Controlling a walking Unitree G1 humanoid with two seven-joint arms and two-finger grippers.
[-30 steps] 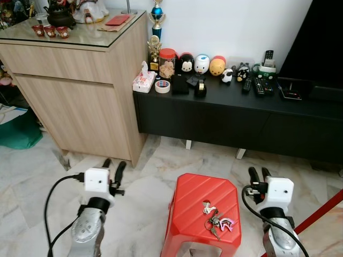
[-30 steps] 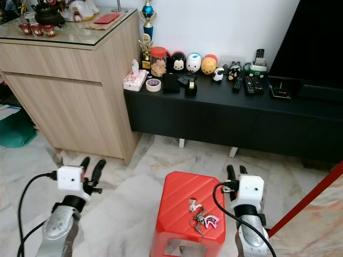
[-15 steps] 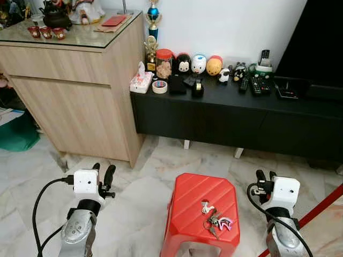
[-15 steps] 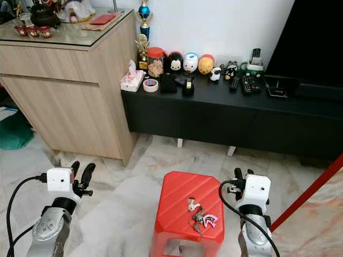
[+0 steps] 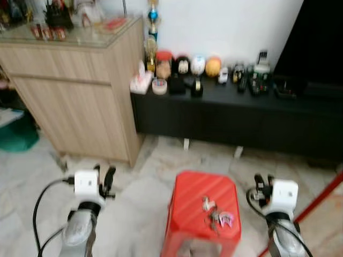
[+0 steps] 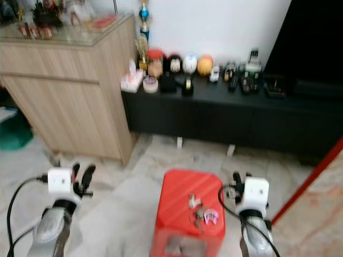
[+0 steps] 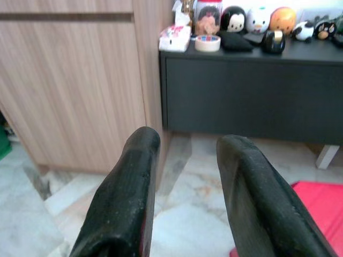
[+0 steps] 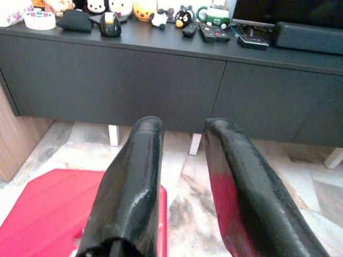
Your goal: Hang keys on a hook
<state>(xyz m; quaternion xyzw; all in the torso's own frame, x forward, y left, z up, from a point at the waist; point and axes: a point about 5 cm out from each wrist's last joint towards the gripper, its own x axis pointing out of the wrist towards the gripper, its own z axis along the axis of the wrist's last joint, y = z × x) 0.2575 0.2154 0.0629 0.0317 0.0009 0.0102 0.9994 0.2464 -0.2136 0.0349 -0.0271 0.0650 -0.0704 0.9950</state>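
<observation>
A marble floor [image 5: 139, 198] lies before a white wall, with a wooden cabinet [image 5: 75, 91] beside a long black counter [image 5: 236, 115] carrying small figures. A red stool [image 5: 201, 217] stands between the arms. On its top lie the keys [image 5: 214, 213], a small bunch with a pink tag; blur hides details. The left end effector [image 7: 185, 201] and right end effector [image 8: 182, 187] both have fingers apart and hold nothing.

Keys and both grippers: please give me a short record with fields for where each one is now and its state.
keys: a bunch lying on top of the red stool, toward its right side
left gripper: open, empty, over the floor left of the stool
right gripper: open, empty, just right of the stool
hook: none seen
image: head views blurred
</observation>
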